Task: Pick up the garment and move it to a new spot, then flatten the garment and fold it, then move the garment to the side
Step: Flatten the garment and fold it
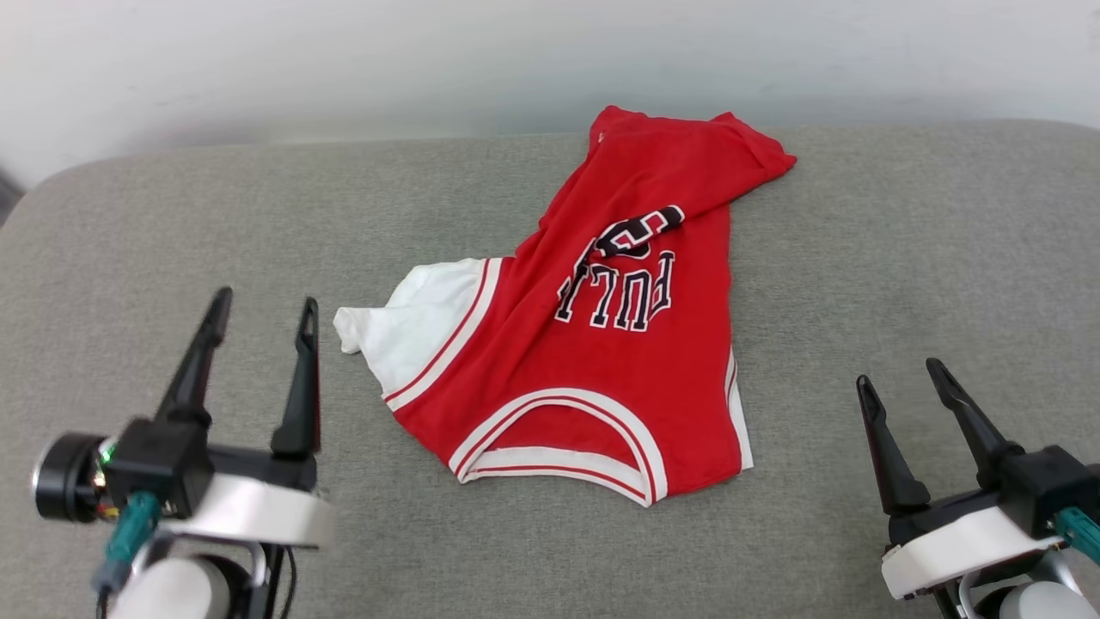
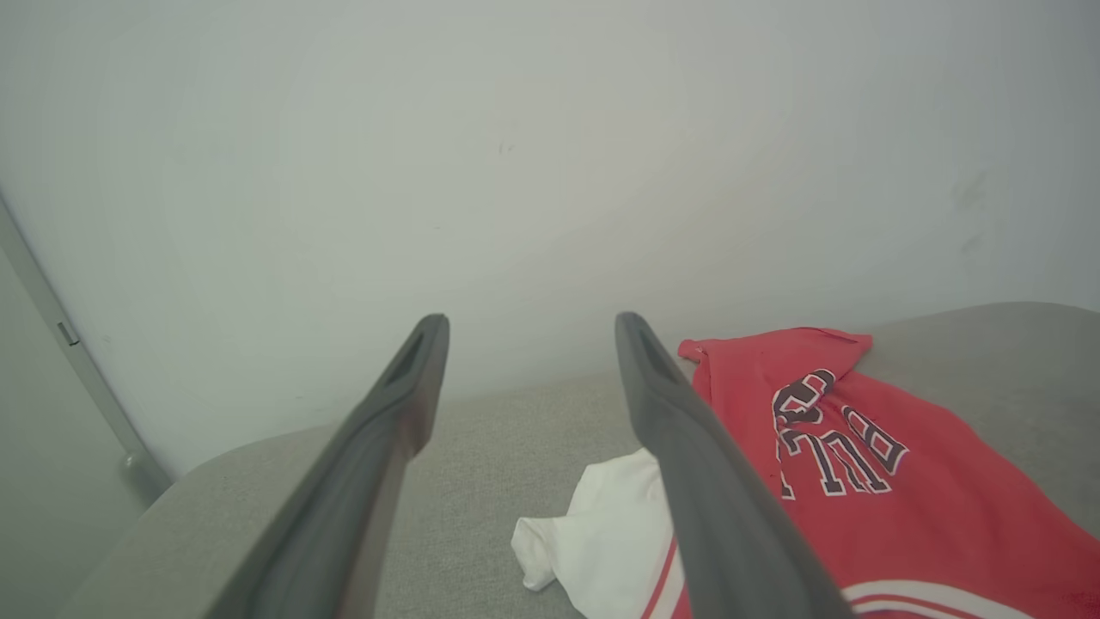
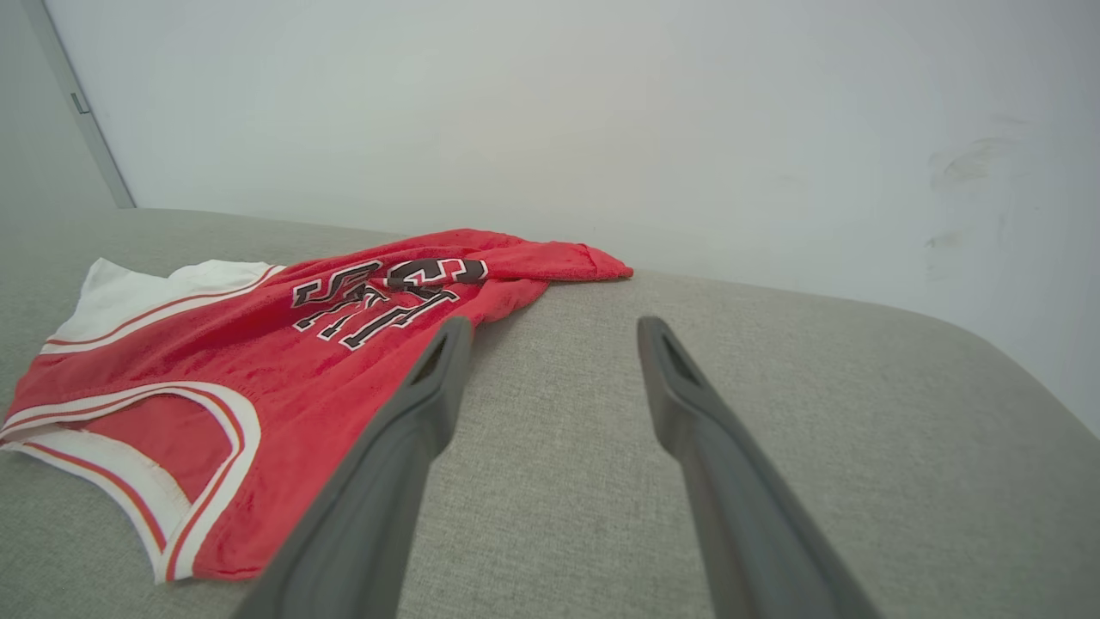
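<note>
The garment (image 1: pixel 593 344), a red jersey shirt with white sleeves and black-and-white lettering, lies crumpled on the grey cushioned surface (image 1: pixel 172 232). Its striped collar faces me and its hem is bunched toward the wall. One white sleeve sticks out to the left. My left gripper (image 1: pixel 265 305) hovers open at the lower left, just left of that sleeve, holding nothing. At the lower right my right gripper (image 1: pixel 901 376) is open and empty, well right of the shirt. The left wrist view has the garment (image 2: pixel 859 481) to the right of its fingers; the right wrist view has the garment (image 3: pixel 284 344) to their left.
A pale wall (image 1: pixel 344 60) runs directly behind the grey surface, close to the shirt's far end. Bare grey fabric stretches to both sides of the shirt and in front of it. The surface's rounded corners curve off at far left and far right.
</note>
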Robot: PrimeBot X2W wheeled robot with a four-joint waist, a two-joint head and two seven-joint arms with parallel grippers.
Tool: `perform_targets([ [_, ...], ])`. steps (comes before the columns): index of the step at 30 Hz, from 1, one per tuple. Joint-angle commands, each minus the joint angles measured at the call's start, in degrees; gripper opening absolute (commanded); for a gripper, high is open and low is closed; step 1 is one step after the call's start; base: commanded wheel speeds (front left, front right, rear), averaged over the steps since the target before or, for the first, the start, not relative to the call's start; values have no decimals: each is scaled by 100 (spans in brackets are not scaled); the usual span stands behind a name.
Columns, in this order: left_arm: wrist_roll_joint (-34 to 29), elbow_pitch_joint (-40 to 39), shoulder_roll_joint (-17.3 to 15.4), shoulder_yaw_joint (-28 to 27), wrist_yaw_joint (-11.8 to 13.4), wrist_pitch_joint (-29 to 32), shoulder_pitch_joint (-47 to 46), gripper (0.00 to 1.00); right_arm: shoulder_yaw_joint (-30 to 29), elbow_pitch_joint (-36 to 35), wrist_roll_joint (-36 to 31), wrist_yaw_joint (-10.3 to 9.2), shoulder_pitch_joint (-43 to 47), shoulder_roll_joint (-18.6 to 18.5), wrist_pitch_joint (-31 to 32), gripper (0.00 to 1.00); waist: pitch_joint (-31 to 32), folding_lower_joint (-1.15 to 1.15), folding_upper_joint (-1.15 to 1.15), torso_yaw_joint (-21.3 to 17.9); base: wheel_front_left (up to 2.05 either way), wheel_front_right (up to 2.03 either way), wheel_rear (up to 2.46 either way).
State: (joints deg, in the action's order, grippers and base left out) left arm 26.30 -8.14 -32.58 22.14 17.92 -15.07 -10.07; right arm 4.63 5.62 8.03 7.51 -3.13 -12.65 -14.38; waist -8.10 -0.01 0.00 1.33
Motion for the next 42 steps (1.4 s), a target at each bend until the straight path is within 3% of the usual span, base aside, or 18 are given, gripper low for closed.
perform_targets([
  [1, -151, -145, 155, -128, -28, -13, 226, 100, 6, -33, 22, -4, 26, -5, 153, 100, -3, 1, 0, 52, 0, 0, 0],
  [6, -463, -230, 439, -370, -324, -14, 497, 100, 266, -248, 452, -4, -178, -165, 1461, 100, -87, 1, 0, 184, 0, 0, 0],
  [11, -663, -176, 694, -575, -644, -14, 393, 100, 817, -526, 1226, -3, -535, -527, 3444, 100, -255, 1, 0, 362, 0, 0, 0],
  [13, -734, -147, 808, -631, -754, -14, 365, 100, 870, -482, 1396, -5, -711, -659, 4268, 100, -314, 1, 0, 439, 0, 0, 0],
  [14, -734, -147, 808, -631, -754, -14, 365, 100, 870, -482, 1396, -5, -711, -659, 4268, 100, -314, 1, 0, 439, 0, 0, 0],
  [15, -820, -111, 908, -689, -861, -14, 335, 100, 838, -366, 1498, -4, -856, -636, 4981, 100, -368, 1, 0, 526, 0, 0, 0],
  [17, -887, -70, 1022, -731, -955, -14, 301, 100, 773, -231, 1473, -4, -1060, -602, 5445, 100, -427, 1, 0, 626, 0, 0, 0],
  [22, -1046, 55, 1292, -816, -1185, -14, 236, 100, 738, 204, 1293, -3, -1323, -432, 5959, 100, -564, 1, 0, 909, 0, 0, 0],
  [31, -1244, 252, 1571, -1019, -1474, -14, 242, 100, 1124, 832, 1160, -1, -1188, -417, 6046, 100, -631, 1, 0, 1215, 0, 0, 0],
  [32, -1265, 269, 1599, -1046, -1498, -14, 256, 100, 1185, 906, 1127, -1, -1155, -438, 6033, 80, -623, 1, 0, 1226, 0, 0, 0],
  [33, -1284, 287, 1625, -1073, -1533, -14, 272, 100, 1235, 965, 1097, -1, -1126, -453, 6001, 26, -608, 1, 0, 1228, 0, 0, 0],
  [34, -1306, 305, 1643, -1104, -1547, -14, 298, 100, 1300, 998, 1074, -1, -1105, -473, 5960, 0, -584, 1, 0, 1218, 0, 0, 0],
  [42, -1452, 476, 1721, -1331, -1710, -14, 467, 100, 1380, 781, 953, -8, -939, -1003, 5617, 0, -250, 1, 0, 900, 0, 0, 0],
])
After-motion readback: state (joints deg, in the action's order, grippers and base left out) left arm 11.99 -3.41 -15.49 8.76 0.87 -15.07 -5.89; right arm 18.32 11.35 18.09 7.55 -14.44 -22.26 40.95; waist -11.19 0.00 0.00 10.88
